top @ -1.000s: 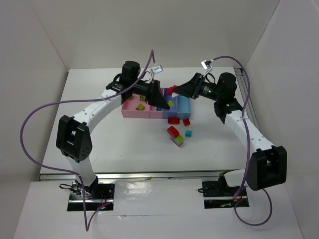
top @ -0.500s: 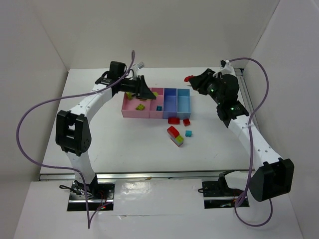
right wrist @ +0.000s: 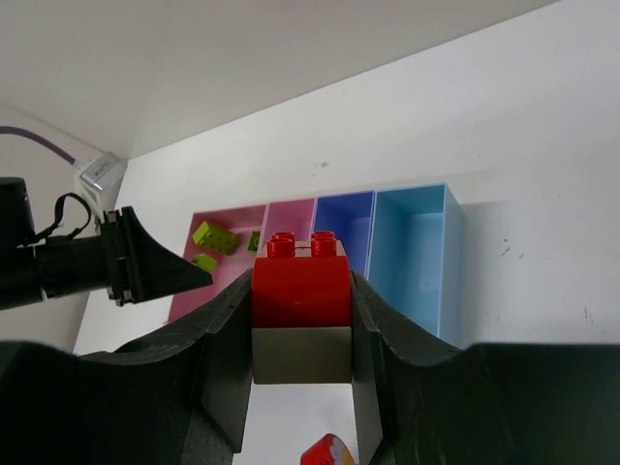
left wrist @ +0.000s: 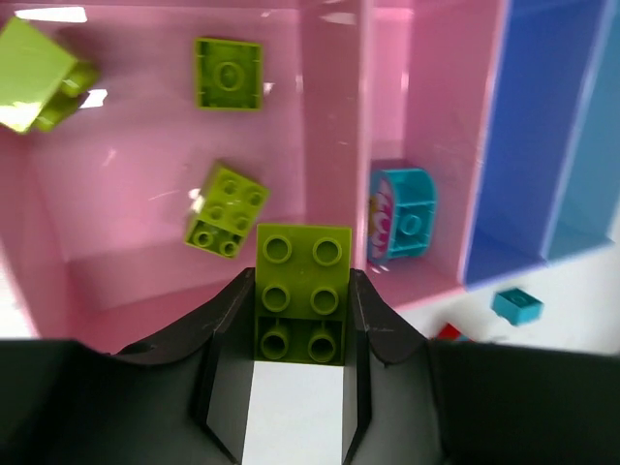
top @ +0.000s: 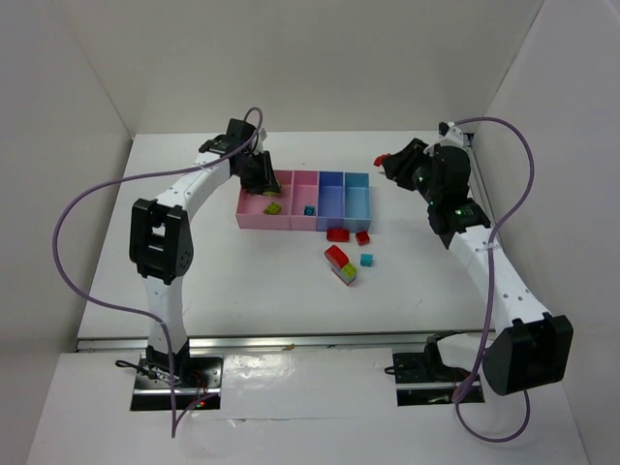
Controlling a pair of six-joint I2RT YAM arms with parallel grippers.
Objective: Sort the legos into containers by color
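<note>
My left gripper (top: 263,180) (left wrist: 302,281) is shut on a lime green lego (left wrist: 302,291), held over the near edge of the wide pink bin (left wrist: 136,155) (top: 254,221). That bin holds three lime green legos (left wrist: 228,208). A cyan lego (left wrist: 402,213) lies in the narrow pink bin (top: 306,184). My right gripper (top: 387,163) (right wrist: 300,281) is shut on a red lego (right wrist: 300,276), raised to the right of the light blue bin (top: 357,201) (right wrist: 417,252). The periwinkle bin (top: 332,201) (right wrist: 344,223) looks empty.
In front of the bins lie loose legos: a red one (top: 337,233), a small red one (top: 362,237), a cyan one (top: 366,260) and a red and green stack (top: 340,263). White walls enclose the table on three sides.
My left gripper has moved left from over the middle bins to the wide pink bin with the green lego. My right gripper has drawn back to the right with the red lego.
</note>
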